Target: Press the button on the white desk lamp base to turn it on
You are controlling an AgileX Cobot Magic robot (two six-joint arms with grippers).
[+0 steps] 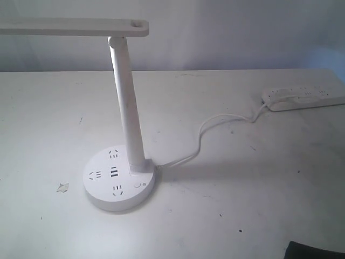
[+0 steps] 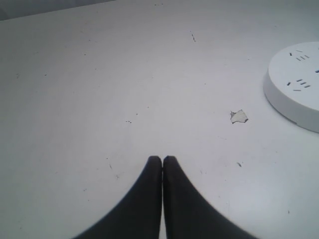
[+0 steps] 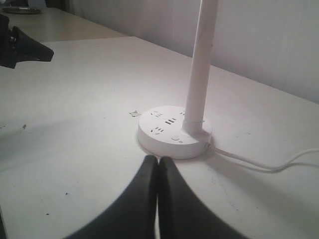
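right tool (image 3: 158, 159) pressed together, well apart from button (image 3: 175, 138) and lamp base; left tool (image 2: 162, 159) pressed together, apart from lamp base (image 2: 286, 99).

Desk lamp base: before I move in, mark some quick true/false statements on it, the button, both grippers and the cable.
1. Both grippers are shut. True: the left gripper and the right gripper each have their fingers together, holding nothing.
2. The right gripper is pressing the button. False: it is clear of the white desk lamp base, with bare table between them.
3. The cable runs from the base to the power strip. True.
4. The stem lies flat on the table. False: it stands up from the base.
5. The button sits on top of the base, close to the foot of the stem. True.
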